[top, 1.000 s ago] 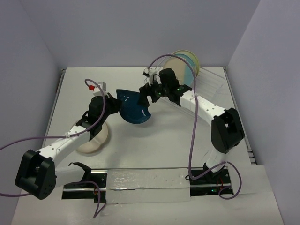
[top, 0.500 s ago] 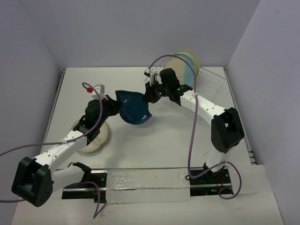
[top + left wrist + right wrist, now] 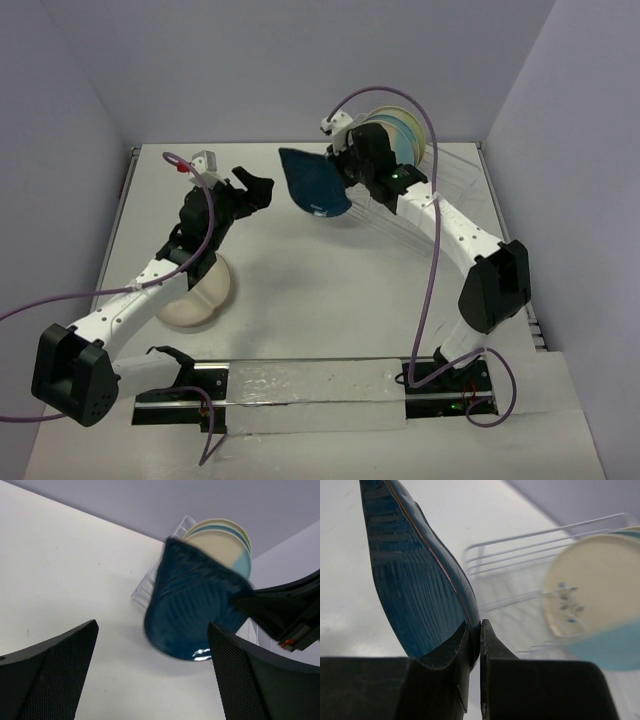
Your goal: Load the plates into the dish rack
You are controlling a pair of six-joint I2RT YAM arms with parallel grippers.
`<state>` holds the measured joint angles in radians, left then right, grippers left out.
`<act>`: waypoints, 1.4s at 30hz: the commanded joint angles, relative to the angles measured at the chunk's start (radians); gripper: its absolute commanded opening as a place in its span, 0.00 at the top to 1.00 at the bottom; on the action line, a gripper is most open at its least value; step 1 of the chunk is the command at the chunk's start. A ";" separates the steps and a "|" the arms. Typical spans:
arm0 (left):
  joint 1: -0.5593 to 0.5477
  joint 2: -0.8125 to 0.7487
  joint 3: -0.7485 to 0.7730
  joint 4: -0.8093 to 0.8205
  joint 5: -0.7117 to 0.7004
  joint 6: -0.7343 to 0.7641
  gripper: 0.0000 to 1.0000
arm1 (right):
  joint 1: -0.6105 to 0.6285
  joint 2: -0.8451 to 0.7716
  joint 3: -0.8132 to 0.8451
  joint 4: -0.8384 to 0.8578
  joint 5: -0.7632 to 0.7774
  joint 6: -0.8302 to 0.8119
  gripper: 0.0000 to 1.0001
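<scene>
Dark blue leaf-shaped dish [image 3: 314,182] hangs on edge above the table, beside the dish rack [image 3: 452,174], its rim pinched by the right gripper [image 3: 476,629]. Left gripper [image 3: 256,189] is spread, empty and apart. Round plates [image 3: 400,134], at least three, stand racked.

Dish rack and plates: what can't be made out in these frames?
- Dish rack: top view, the right arm crosses it; its thin wires fade out, so free slots cannot be counted.
- Racked plates: overlapping; right wrist view blurs them; number unclear.
- Cream plate: top view, left arm covers part; its pattern is hidden.
</scene>
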<state>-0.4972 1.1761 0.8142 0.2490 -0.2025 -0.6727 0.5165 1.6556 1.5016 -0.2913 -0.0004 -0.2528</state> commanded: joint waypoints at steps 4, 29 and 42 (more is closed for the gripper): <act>0.036 0.002 0.066 -0.070 -0.142 -0.011 0.01 | -0.060 -0.064 0.175 0.132 0.370 -0.228 1.00; 0.175 -0.015 0.005 -0.246 -0.282 -0.102 0.01 | -0.113 0.275 0.304 0.352 0.621 -0.601 1.00; 0.186 -0.040 -0.019 -0.246 -0.285 -0.107 0.01 | -0.104 0.248 0.271 0.327 0.554 -0.602 1.00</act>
<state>-0.3189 1.1674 0.8009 -0.0053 -0.4689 -0.7745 0.4118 1.9800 1.7332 -0.0963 0.5610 -0.8333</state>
